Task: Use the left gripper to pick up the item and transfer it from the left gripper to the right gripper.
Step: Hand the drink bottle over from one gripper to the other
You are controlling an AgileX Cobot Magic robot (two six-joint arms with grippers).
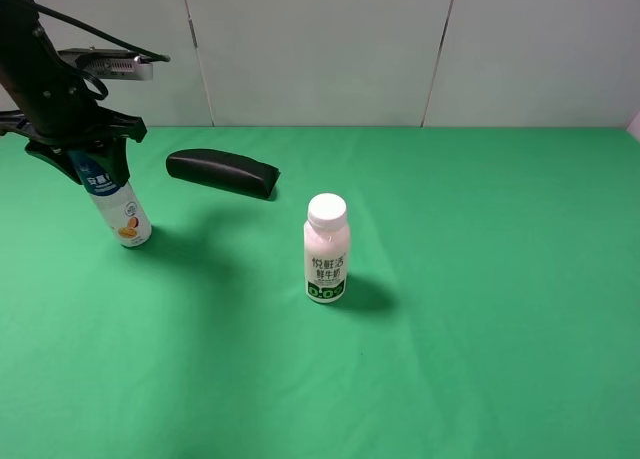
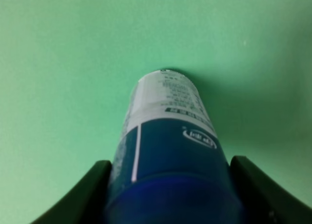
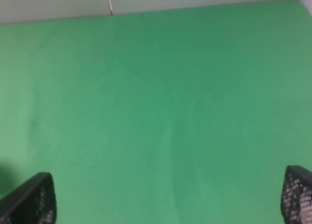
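The item (image 1: 118, 204) is a slim bottle with a blue upper label and a white lower body with an orange picture. It stands tilted at the far left of the green table, its base at the cloth. My left gripper (image 1: 85, 159) is closed around its upper part and hides the cap. In the left wrist view the bottle (image 2: 168, 116) fills the space between the two jaws of the left gripper (image 2: 168, 173), which press on both its sides. My right gripper (image 3: 170, 199) is open and empty over bare green cloth; it is out of the exterior high view.
A shorter white-capped milk bottle (image 1: 326, 249) with a green label stands upright near the table's middle. A black oblong case (image 1: 222, 172) lies behind it, to the right of the item. A pale wall (image 1: 320, 49) runs along the table's back edge.
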